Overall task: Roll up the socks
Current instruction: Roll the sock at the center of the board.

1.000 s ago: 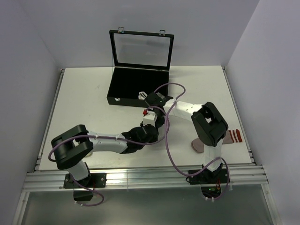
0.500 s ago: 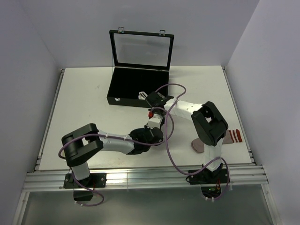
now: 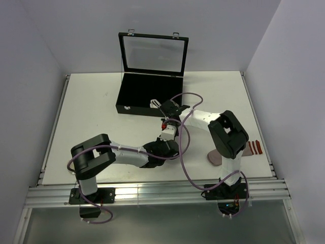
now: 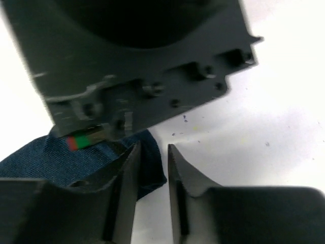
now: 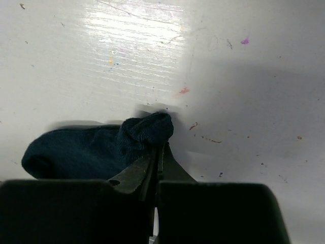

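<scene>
With the right gripper [image 5: 157, 151] clenching only the folded tip of the navy sock [image 5: 86, 147] on the table [image 5: 254, 76], and the left gripper [image 4: 152, 148] hanging parted and empty beside it, you are risking the fold slipping loose.

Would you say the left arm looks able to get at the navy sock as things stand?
Probably yes: the navy sock lies right by the left gripper, though the right gripper, shut on its folded end, crowds the space ahead.
</scene>
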`<action>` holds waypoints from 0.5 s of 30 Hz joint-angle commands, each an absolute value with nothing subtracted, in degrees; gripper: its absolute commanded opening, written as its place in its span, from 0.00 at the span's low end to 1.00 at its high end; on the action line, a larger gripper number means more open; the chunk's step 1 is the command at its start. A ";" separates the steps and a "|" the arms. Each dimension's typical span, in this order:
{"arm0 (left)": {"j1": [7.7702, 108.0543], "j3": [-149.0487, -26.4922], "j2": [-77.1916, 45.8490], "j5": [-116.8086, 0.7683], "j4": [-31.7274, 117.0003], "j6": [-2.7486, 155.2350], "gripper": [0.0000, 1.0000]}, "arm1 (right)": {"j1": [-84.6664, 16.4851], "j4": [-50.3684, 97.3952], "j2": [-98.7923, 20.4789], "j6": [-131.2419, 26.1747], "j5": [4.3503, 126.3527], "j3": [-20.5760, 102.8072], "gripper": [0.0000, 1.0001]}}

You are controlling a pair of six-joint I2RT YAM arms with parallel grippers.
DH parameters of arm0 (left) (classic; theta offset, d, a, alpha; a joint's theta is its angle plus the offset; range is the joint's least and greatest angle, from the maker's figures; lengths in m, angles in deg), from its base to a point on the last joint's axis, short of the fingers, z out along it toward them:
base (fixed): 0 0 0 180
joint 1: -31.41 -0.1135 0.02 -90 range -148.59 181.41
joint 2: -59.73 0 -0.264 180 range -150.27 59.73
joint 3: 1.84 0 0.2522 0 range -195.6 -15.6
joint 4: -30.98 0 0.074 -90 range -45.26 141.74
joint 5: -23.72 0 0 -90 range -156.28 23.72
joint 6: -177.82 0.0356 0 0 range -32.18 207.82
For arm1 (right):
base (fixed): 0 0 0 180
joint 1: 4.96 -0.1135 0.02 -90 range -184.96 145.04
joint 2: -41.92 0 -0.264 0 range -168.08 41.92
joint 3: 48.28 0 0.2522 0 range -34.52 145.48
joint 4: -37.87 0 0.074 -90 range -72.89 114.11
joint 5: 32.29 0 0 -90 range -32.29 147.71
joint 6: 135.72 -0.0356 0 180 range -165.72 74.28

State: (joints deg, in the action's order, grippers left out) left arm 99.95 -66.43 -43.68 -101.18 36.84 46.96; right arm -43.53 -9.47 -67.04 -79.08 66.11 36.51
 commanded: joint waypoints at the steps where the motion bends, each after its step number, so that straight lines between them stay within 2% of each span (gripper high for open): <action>1: 99.97 -65.35 -46.96 -99.85 46.67 43.27 0.31 | -43.11 -8.41 -65.22 -80.35 68.87 33.34 0.00; 6: 99.88 -63.24 -46.70 -101.00 48.52 41.51 0.22 | -40.48 -3.07 -61.80 -81.49 74.13 28.24 0.00; 11: 99.88 -59.91 -40.74 -98.81 45.90 40.98 0.35 | -39.42 0.73 -59.68 -79.30 74.32 25.60 0.00; 15: 99.27 -58.23 -35.81 -94.94 43.25 39.93 0.35 | -39.42 -0.41 -58.71 -76.31 71.08 26.30 0.00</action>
State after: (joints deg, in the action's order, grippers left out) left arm 99.75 -60.97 -38.00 -100.13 38.19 41.45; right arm -39.53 0.10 -61.78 -79.54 73.92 26.65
